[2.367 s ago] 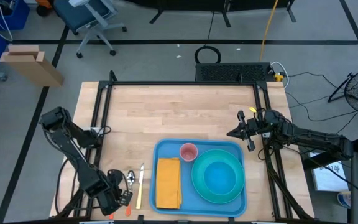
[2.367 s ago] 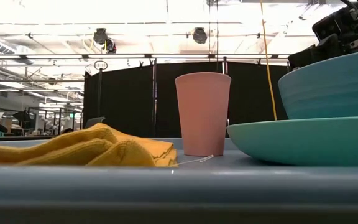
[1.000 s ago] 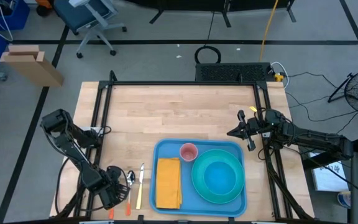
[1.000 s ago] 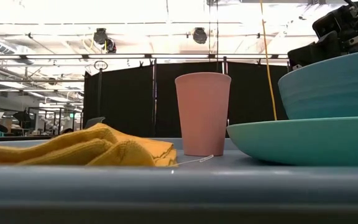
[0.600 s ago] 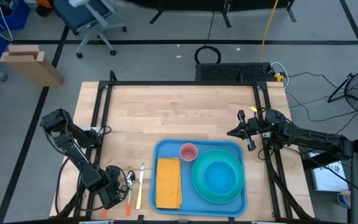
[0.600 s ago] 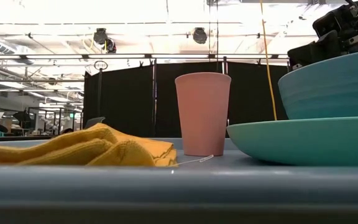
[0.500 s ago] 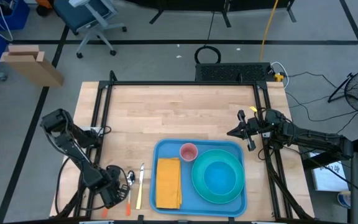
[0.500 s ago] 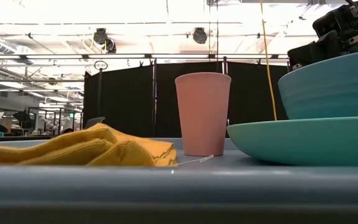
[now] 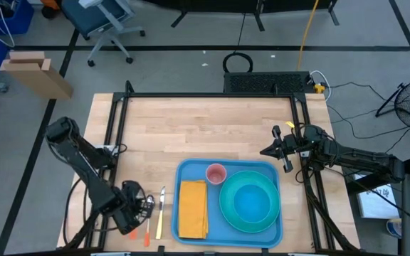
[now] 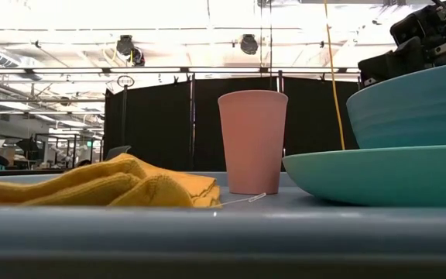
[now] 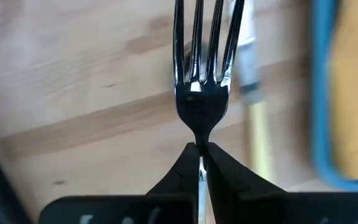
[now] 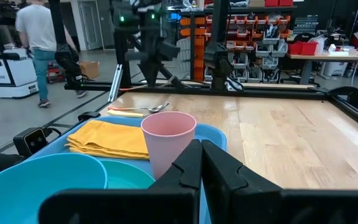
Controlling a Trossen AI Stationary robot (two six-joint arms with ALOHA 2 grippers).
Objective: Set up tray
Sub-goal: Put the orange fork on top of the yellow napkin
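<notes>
My left gripper point(image 9: 137, 206) point(image 11: 199, 155) hangs over the table's near left corner, pointing down, shut on a silver fork point(image 11: 199, 74). An orange bit point(image 9: 132, 229) below the gripper may be the fork's handle. To its right lies the blue tray point(image 9: 185, 168). The tray carries a folded yellow napkin point(image 9: 193, 208), a pink cup point(image 9: 216, 173) and a turquoise plate point(image 9: 225, 213) with a blue bowl point(image 9: 251, 203) on it. My right gripper point(image 9: 265, 151) point(image 12: 201, 152) waits shut and level at the table's right edge, beyond the bowl. My left gripper pinches the fork's narrow neck point(image 11: 199, 138), just below the tines, between its two fingertips. The fingers come from above, pointing down. The tines stick out past the fingers over the bare wood, lifted clear of the table. The gripper hides the handle in the wrist view.
A knife with a pale yellow handle point(image 9: 160, 213) and an orange-handled utensil point(image 9: 146, 233) lie on the wood between my left gripper and the tray. Black frame rails point(image 9: 116, 142) run along the table's left and right sides. The far half of the table point(image 9: 205, 128) is bare wood.
My left gripper has risen and moved a little toward the table's far edge. The fork has come up off the table with it. The knife and the tray's things have stayed where they were.
</notes>
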